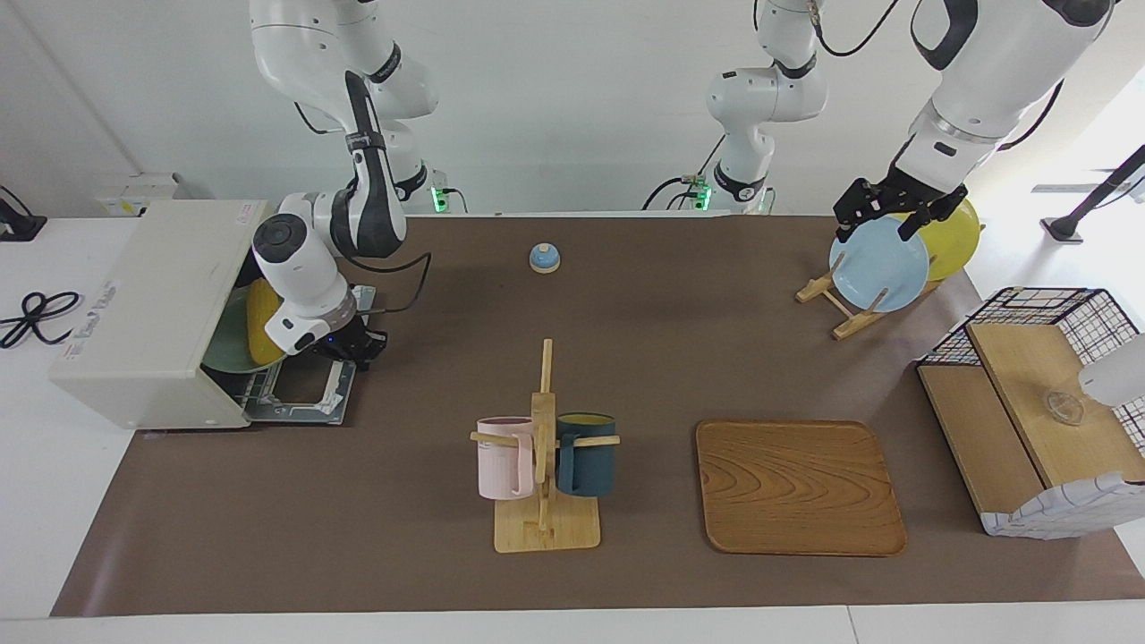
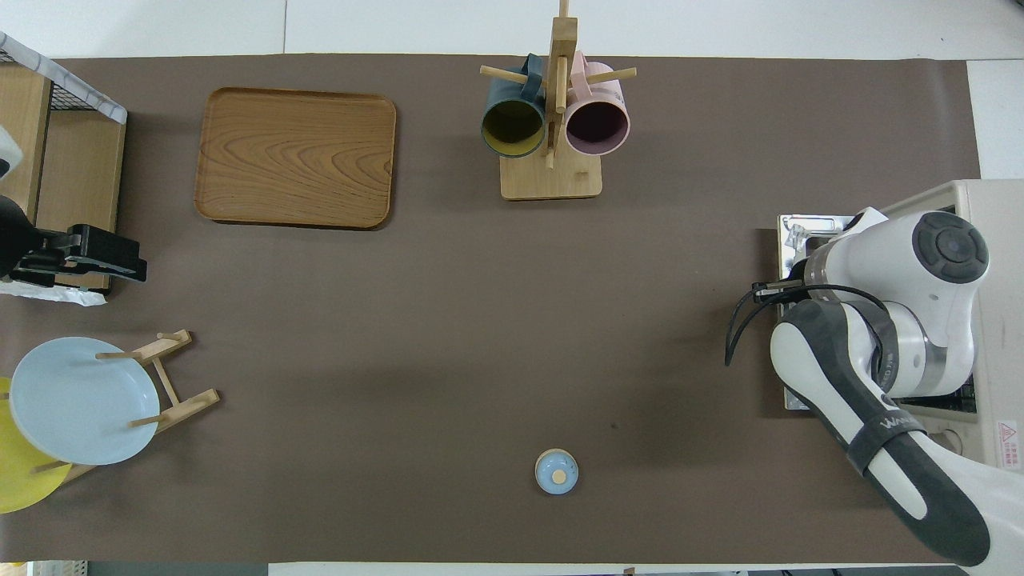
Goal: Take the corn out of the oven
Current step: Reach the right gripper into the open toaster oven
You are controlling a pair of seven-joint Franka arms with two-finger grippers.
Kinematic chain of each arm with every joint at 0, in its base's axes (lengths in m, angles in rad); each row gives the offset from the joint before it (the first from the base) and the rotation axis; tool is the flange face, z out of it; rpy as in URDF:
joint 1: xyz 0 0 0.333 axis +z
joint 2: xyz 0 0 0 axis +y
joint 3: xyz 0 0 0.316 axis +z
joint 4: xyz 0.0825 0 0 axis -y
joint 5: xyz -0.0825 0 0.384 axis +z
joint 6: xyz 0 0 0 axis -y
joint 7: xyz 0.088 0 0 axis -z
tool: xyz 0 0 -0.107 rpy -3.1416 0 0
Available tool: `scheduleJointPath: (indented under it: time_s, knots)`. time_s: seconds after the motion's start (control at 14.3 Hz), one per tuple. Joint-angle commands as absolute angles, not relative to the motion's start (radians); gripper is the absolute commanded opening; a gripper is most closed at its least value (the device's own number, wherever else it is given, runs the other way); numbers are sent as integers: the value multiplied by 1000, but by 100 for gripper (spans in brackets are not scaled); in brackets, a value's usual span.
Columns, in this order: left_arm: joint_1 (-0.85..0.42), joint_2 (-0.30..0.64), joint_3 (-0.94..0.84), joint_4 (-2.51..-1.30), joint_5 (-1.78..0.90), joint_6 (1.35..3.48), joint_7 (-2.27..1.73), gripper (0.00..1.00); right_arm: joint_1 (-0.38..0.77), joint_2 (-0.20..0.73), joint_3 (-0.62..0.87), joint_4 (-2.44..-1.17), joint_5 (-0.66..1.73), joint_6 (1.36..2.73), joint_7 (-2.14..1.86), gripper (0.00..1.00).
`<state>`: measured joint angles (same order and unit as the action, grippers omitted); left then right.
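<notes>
Inside the oven (image 1: 143,295), door (image 1: 300,398) dropped flat toward the table (image 1: 626,358): corn (image 1: 259,324) on a green plate (image 1: 224,353), long axis twelve-to-six in the facing view, along the mouth. Right gripper (image 1: 355,347) closed tight at the door's outer edge, corn near, at nine o'clock from it. Probably calls for backing off, then reaching in toward nine, jaws across the cob. Left gripper (image 1: 893,213), spread wide, waiting high up beside the blue plate (image 1: 881,264), well apart at three o'clock.

Off-white boxy toaster oven (image 2: 996,240) at right arm's end of table, drop-down door (image 2: 792,232) lying open, mostly covered by right arm. Left gripper (image 2: 112,264) high up beside blue plate. Rectangular wooden tray (image 2: 296,157), wooden mug rack (image 2: 552,172), small blue dome (image 2: 556,471) on mat.
</notes>
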<state>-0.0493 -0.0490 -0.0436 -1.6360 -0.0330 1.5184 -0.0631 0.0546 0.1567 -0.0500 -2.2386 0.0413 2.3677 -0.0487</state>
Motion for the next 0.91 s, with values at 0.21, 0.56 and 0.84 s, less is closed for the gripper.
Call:
scheduleJointPath:
  time_s: [0.21,0.56,0.84]
  knots:
    - [-60,-66,-34,-1654,-43,1526,-66,100,106,176,-94,-2212,143,2385,-5,0]
    - [-60,-66,-34,-1654,-43,1526,-67,100,134,129,-98,-2122,124,2217,46,0]
    - [-61,-66,-34,-1654,-43,1528,-67,100,62,49,-107,-2091,92,2034,70,26]
